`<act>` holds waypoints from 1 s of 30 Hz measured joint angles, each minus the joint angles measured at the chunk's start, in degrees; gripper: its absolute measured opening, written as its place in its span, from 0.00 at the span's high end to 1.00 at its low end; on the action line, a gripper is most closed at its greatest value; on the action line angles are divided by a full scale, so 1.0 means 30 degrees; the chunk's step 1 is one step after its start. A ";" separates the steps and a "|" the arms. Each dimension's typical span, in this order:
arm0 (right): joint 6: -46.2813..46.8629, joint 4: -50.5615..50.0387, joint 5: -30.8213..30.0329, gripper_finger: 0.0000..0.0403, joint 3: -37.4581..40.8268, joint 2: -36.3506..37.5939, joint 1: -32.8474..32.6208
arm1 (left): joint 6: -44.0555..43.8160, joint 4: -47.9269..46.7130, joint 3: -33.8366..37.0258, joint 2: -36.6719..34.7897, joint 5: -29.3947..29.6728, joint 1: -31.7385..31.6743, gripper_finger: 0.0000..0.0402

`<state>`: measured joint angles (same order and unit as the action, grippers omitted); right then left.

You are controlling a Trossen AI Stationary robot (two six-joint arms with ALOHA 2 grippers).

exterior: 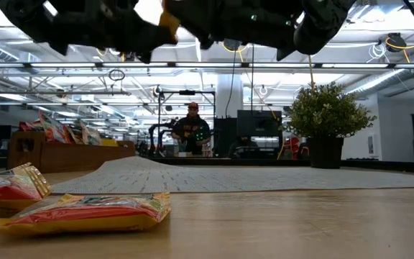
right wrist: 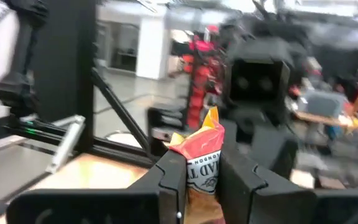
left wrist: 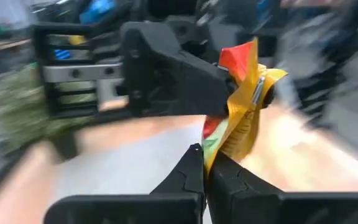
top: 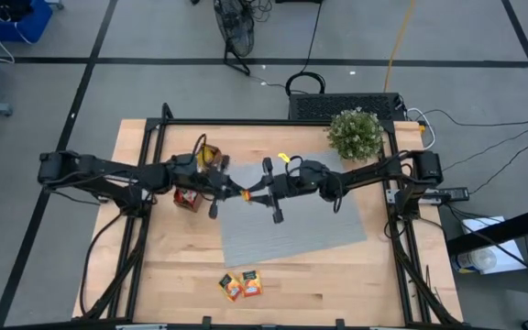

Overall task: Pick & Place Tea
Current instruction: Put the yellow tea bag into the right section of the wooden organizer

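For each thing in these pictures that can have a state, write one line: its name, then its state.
left gripper: shut on the sachet's lower edge
right gripper: part open around the same sachet
sachet: held in the air between both grippers, above the mat
two sachets: lying flat on the table's near edge
wooden tray: holding sachets

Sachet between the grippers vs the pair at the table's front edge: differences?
The red-and-yellow flat tea sachet hangs upright in the air; the pair of orange flat sachets lies flat on the wooden table. The first is pinched by the left gripper, with the right gripper part open around it; the pair is untouched. Shared: small, flat, square.
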<state>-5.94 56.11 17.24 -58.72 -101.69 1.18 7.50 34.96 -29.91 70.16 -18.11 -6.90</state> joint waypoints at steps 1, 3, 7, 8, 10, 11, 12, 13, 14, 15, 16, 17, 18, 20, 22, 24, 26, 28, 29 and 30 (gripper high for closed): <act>0.0234 -0.0185 -0.0177 0.85 0.0000 -0.0028 0.0014 | 0.0469 -0.1164 -0.0001 -0.0601 0.1162 0.0009 0.99; 0.0494 -0.0779 -0.0559 0.85 0.0000 -0.0051 0.0066 | 0.1631 -0.3306 -0.0023 -0.1790 0.4016 0.0209 0.99; 0.0625 -0.1664 -0.2849 0.85 -0.0015 -0.0051 0.0107 | 0.4571 -0.6706 -0.0066 -0.3722 0.8418 0.0513 0.99; 0.0704 -0.1926 -0.3572 0.85 -0.0015 -0.0051 0.0094 | 0.5528 -0.7283 -0.0066 -0.3994 0.9114 0.0540 0.99; 0.0785 -0.2256 -0.4629 0.85 0.0032 -0.0051 0.0087 | 0.6506 -0.8255 -0.0052 -0.4366 1.1849 0.0532 0.99; 0.0729 -0.2463 -0.4988 0.85 0.0058 -0.0016 0.0026 | 0.6627 -0.8845 0.0077 -0.4454 1.3632 0.0374 0.99; 0.0655 -0.2470 -0.5463 0.85 0.0027 0.0009 -0.0031 | 0.6729 -0.9178 0.0079 -0.4482 1.4960 0.0269 0.99; 0.0595 -0.2537 -0.5762 0.85 0.0015 0.0025 -0.0082 | 0.6857 -0.9678 -0.0021 -0.4525 1.5771 0.0315 0.99; 0.0591 -0.2669 -0.6150 0.85 0.0015 0.0029 -0.0048 | 0.6915 -1.0191 -0.0146 -0.4582 1.6133 0.0431 0.99; 0.0512 -0.2762 -0.6741 0.85 0.0015 0.0025 0.0092 | 0.6894 -1.0514 -0.0272 -0.4635 1.6499 0.0474 0.99; 0.0318 -0.2952 -0.7408 0.85 0.0018 0.0022 0.0195 | 0.6848 -1.0920 -0.0291 -0.4684 1.6932 0.0472 0.99; 0.0127 -0.3050 -0.8026 0.85 0.0032 0.0022 0.0258 | 0.6825 -1.1354 -0.0255 -0.4692 1.7442 0.0446 0.99; -0.0030 -0.3097 -0.8522 0.85 0.0036 0.0022 0.0291 | 0.6832 -1.1515 -0.0241 -0.4663 1.7818 0.0457 0.99; -0.0182 -0.3175 -0.8933 0.85 0.0036 0.0022 0.0303 | 0.6675 -1.2174 -0.0356 -0.4666 1.8388 0.0514 0.99; -0.0204 -0.3367 -0.8845 0.85 0.0036 0.0022 0.0238 | 0.5392 -1.4761 -0.1153 -0.4567 1.9509 0.0258 0.99; -0.0221 -0.3599 -0.9032 0.85 0.0036 0.0022 0.0260 | 0.2931 -1.7911 -0.2719 -0.4094 1.9732 -0.0250 0.99; -0.0225 -0.3685 -0.9230 0.85 0.0036 0.0022 0.0310 | 0.0080 -2.1413 -0.4632 -0.3514 1.9054 -0.0905 0.99; -0.0225 -0.3677 -0.9204 0.85 0.0036 0.0022 0.0311 | -0.2205 -2.4530 -0.6596 -0.2505 1.8098 -0.1865 0.99; -0.0241 -0.3670 -0.9152 0.85 0.0036 0.0022 0.0325 | -0.3079 -2.5984 -0.7485 -0.1939 1.7539 -0.2326 0.99; -0.0247 -0.3674 -0.9127 0.85 0.0036 0.0022 0.0318 | -0.3737 -2.7147 -0.8258 -0.1323 1.6795 -0.2839 0.99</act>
<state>-6.68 45.09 -10.14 -58.61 -101.62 2.13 -3.71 -46.49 -54.68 66.19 32.27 -15.41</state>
